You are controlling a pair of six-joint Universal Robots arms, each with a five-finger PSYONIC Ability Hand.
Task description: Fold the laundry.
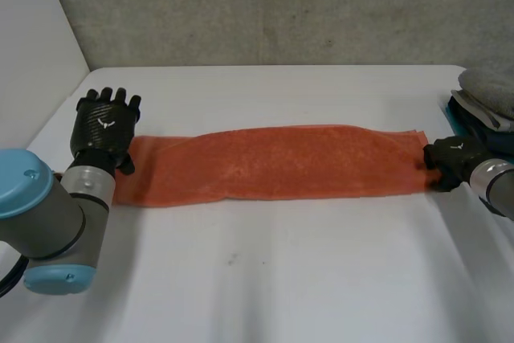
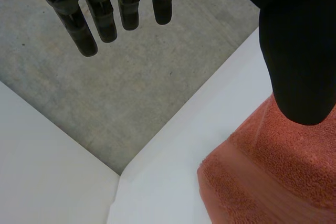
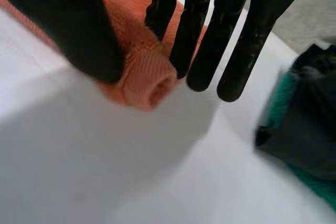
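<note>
At the 9 o'clock side of the table (image 1: 265, 279), the left hand (image 1: 103, 124) sits over the left end of an orange towel (image 1: 273, 162) and hides the cloth beneath it. Its fingers (image 2: 79, 30) are straight, spread and holding nothing. They point toward 12 o'clock, where the grey wall (image 1: 281, 6) meets the table. The thumb (image 2: 296, 51) hangs over the towel's corner, but whether it touches the cloth cannot be made out. The left arm (image 1: 48, 214) covers the towel's near-left corner and part of the table.

The towel is folded into a long, narrow band and lies flat across the middle of the table from 9 to 3 o'clock. The right hand (image 1: 451, 163) grasps its right end. In the right wrist view, the bunched end is pinched between the thumb and the straight fingers. The right arm (image 1: 494, 186) is cut off at the edge.

At 2 o'clock, just beside that hand, sits a pile of clothes (image 1: 486, 98). It is grey on top with dark and teal pieces below, and it is partly cut off.
</note>
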